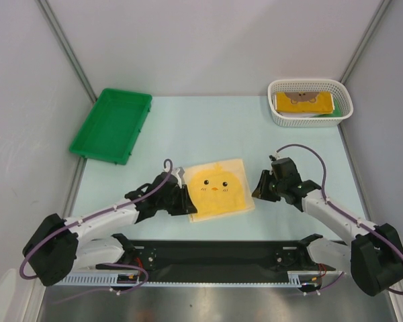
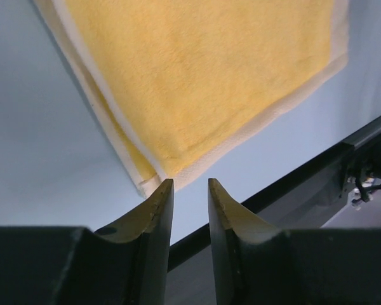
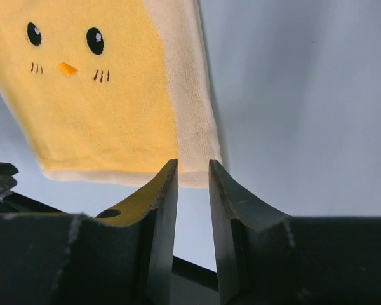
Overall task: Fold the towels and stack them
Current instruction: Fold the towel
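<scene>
A yellow towel (image 1: 218, 189) with a chick face lies folded flat at the table's middle, its pale border showing at the edges. My left gripper (image 1: 188, 202) sits at the towel's near left corner. In the left wrist view the towel (image 2: 203, 82) ends just beyond the left gripper (image 2: 190, 184), which is open with nothing between its fingers. My right gripper (image 1: 258, 188) stands a little off the towel's right edge. In the right wrist view the towel (image 3: 108, 95) has its near corner just past the right gripper (image 3: 193, 164), which is open and empty.
A green plastic tray (image 1: 112, 125) lies at the back left. A white mesh basket (image 1: 310, 83) at the back right holds a folded yellow towel (image 1: 302, 102) with a brown face, over something green (image 1: 330, 113). A black rail (image 1: 215, 253) runs along the near edge.
</scene>
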You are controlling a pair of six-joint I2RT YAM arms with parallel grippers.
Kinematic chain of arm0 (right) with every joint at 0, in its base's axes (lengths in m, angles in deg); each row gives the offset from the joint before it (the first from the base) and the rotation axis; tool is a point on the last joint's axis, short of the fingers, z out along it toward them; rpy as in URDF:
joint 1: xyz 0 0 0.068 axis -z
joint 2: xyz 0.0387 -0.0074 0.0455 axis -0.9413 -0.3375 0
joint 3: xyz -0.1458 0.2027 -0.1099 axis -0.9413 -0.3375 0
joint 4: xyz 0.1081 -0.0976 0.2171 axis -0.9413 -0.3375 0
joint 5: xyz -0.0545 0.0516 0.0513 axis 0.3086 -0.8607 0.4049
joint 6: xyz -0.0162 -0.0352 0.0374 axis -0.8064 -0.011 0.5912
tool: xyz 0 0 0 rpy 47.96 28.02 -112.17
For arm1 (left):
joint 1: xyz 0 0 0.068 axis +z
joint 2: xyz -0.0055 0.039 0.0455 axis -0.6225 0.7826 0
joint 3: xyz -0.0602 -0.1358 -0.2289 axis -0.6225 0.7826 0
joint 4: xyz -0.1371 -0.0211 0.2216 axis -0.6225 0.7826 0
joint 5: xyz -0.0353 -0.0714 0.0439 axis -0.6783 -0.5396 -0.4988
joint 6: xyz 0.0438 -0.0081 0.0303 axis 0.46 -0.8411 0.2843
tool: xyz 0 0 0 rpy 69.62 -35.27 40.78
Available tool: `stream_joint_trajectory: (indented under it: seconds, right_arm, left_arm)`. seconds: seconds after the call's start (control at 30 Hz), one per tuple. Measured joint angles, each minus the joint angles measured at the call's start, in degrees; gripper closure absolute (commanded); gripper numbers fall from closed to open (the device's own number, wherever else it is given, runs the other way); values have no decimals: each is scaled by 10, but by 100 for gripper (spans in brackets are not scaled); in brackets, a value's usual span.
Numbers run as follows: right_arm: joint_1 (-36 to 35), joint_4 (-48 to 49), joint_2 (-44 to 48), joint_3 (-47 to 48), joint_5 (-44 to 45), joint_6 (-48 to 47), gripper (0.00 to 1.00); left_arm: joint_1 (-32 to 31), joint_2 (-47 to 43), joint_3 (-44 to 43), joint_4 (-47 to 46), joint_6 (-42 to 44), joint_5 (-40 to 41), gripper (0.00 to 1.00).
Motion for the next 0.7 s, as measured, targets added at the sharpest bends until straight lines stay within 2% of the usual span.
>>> stream_joint_trajectory:
  seconds: [0.07, 0.23, 0.37, 0.53, 0.7]
  right_arm:
    - [-2, 4, -13, 4, -1, 0, 70]
    - [-9, 7, -38, 4, -4, 0, 71]
    - [-14, 18, -39, 4, -4, 0, 72]
    - [-17, 28, -49, -3, -1, 0, 66]
    - [-17, 23, -50, -13, 18, -1, 66]
  left_arm:
    - [0, 17, 2, 3, 1, 0, 60]
    - [-1, 50, 16, 7, -4, 0, 54]
    - [-3, 55, 22, 3, -6, 9, 53]
    - [-3, 71, 21, -26, -18, 9, 54]
    - [-5, 63, 20, -17, -21, 22, 53]
